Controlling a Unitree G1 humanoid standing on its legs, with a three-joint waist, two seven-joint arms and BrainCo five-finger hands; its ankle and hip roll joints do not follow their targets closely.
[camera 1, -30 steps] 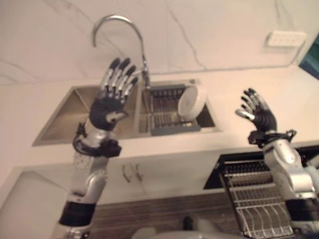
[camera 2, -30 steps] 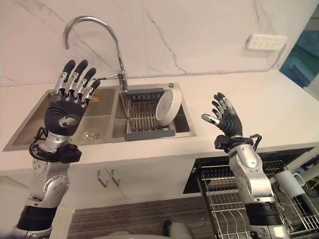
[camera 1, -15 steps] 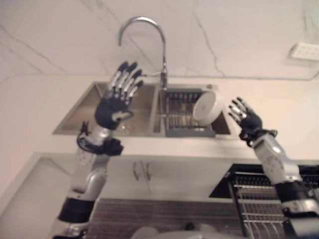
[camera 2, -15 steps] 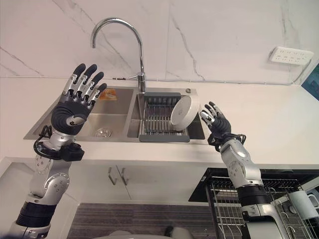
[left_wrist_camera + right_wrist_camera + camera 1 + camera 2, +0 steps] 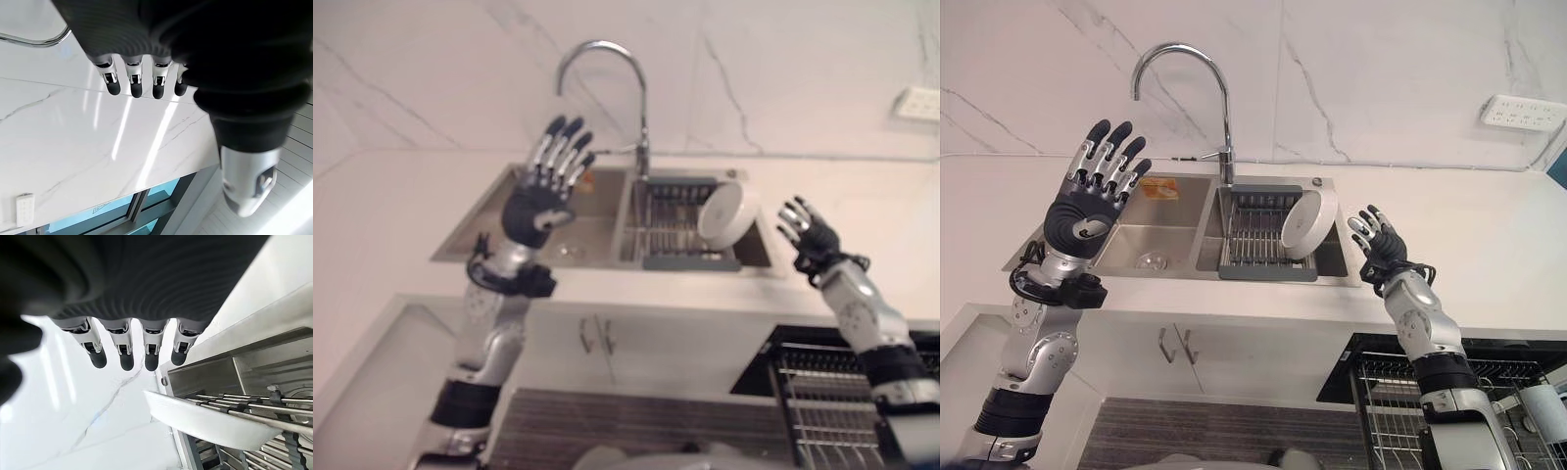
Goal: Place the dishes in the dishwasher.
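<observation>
At nine o'clock the left hand (image 5: pixel 1089 208) is raised above the left basin of the sink (image 5: pixel 1126 250), fingers straight and spread, holding nothing. Toward the centre, right of the faucet (image 5: pixel 1185 88), a white plate (image 5: pixel 1304 221) stands tilted on edge at the three o'clock end of the grey rack (image 5: pixel 1258 235) in the right basin. Just beside it at three o'clock the right hand (image 5: pixel 1383 247) hovers over the counter (image 5: pixel 1489 255), fingers straight and slightly spread, apart from the plate; the dishwasher rack (image 5: pixel 1449 411) sits at five o'clock.
</observation>
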